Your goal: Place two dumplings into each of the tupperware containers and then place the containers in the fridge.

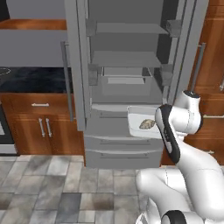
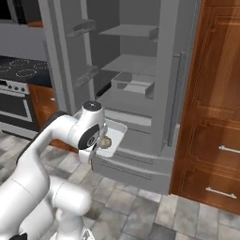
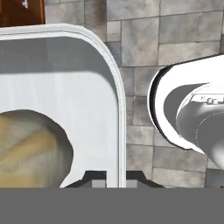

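My gripper (image 3: 116, 177) is shut on the raised rim of a pale grey tupperware container (image 3: 65, 83), one dark finger on each side of the rim. A lumpy beige dumpling (image 3: 30, 148) lies inside the container. I cannot tell whether more than one is in there. From the base views the container (image 1: 139, 119) (image 2: 117, 133) is held level in the air just in front of the open fridge (image 1: 124, 94) (image 2: 140, 101), at the height of its lower drawers. The dumpling (image 1: 147, 124) (image 2: 106, 141) shows at the arm side, and the wrist covers the fingers.
Both fridge doors (image 1: 74, 65) (image 2: 180, 79) stand open to either side of the container. A pale bin (image 1: 126, 78) sits on the floor of the fridge compartment. Wooden cabinets (image 2: 215, 117) flank the right. A dark counter (image 1: 30, 78) and an oven (image 2: 16, 110) lie left. Tiled floor (image 1: 57, 183) is below.
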Robot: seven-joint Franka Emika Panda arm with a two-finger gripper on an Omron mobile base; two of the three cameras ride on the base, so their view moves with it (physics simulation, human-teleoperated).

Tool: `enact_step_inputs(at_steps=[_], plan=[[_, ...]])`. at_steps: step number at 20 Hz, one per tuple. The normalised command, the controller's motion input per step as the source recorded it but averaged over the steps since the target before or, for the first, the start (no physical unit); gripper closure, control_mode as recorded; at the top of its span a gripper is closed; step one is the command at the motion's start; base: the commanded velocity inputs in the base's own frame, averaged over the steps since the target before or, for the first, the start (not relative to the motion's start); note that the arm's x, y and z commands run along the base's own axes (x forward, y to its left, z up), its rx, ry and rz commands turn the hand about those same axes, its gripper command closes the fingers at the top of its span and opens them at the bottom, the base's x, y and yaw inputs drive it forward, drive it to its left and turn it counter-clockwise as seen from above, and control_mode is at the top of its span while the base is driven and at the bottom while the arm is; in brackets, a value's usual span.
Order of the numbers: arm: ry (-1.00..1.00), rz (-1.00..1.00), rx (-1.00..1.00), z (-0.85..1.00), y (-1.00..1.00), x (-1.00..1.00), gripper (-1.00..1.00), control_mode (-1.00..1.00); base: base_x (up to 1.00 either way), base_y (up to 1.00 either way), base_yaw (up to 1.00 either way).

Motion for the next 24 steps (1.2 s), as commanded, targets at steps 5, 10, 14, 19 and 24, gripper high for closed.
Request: enact_step_inputs(at_steps=[5,10,14,19,24], plan=[[0.0,0.0,0.0,0.0,0.0,0.0,1.0,1.0,0.79,0.01,0.01],[0.0,0.0,0.0,0.0,0.0,0.0,1.0,1.0,0.78,0.24,0.0],[0.0,0.0,0.0,0.0,0.0,0.0,1.0,1.0,0.67,0.42,0.0],[0.0,0.0,0.0,0.0,0.0,0.0,1.0,1.0,0.65,-0.09,0.0],[0.0,0.0,0.0,0.0,0.0,0.0,1.0,1.0,0.76,-0.25,0.0]])
